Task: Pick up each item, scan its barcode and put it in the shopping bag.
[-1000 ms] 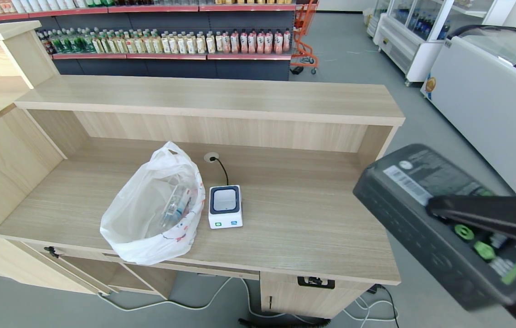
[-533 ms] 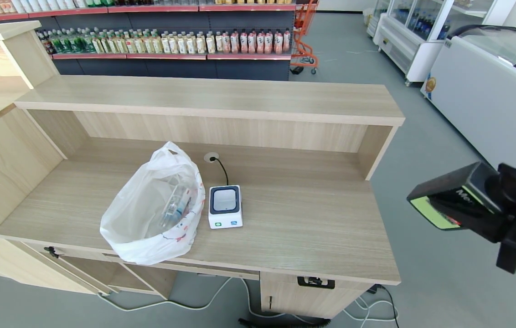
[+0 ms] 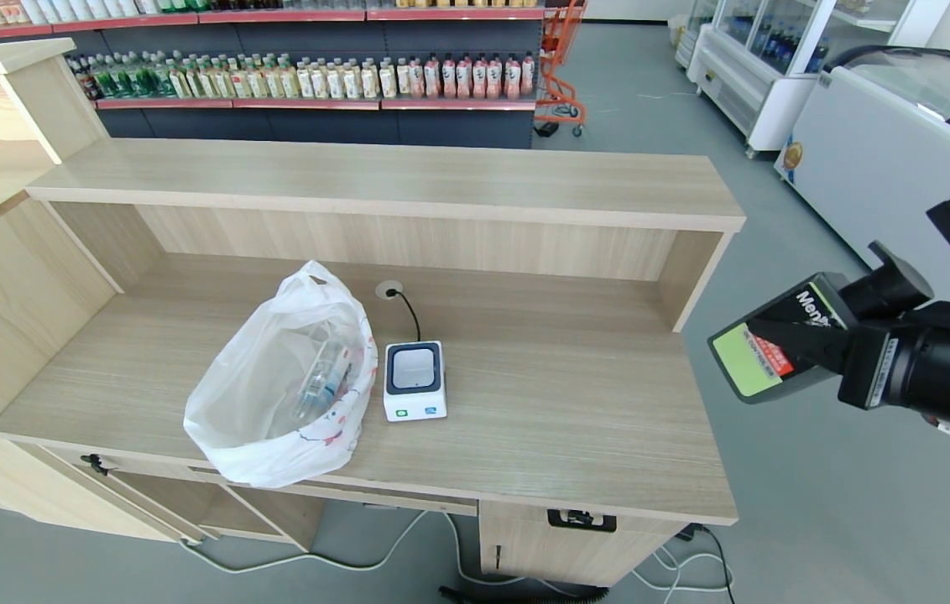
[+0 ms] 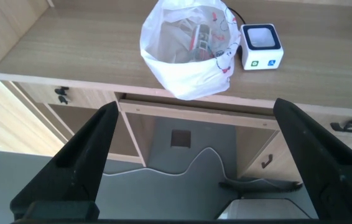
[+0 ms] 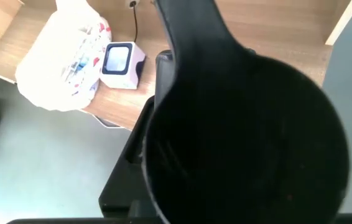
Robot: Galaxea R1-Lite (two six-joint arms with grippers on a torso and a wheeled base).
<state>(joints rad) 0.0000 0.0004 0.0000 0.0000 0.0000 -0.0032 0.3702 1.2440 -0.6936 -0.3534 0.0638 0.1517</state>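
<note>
Scanner just beside shopping bag on counter; right gripper clasps black box; left gripper spread wide.

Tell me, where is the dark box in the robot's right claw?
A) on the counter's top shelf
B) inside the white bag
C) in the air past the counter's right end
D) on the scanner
C: the dark box, clamped in the right claw, hangs over the floor beyond the right end of the counter.
</note>
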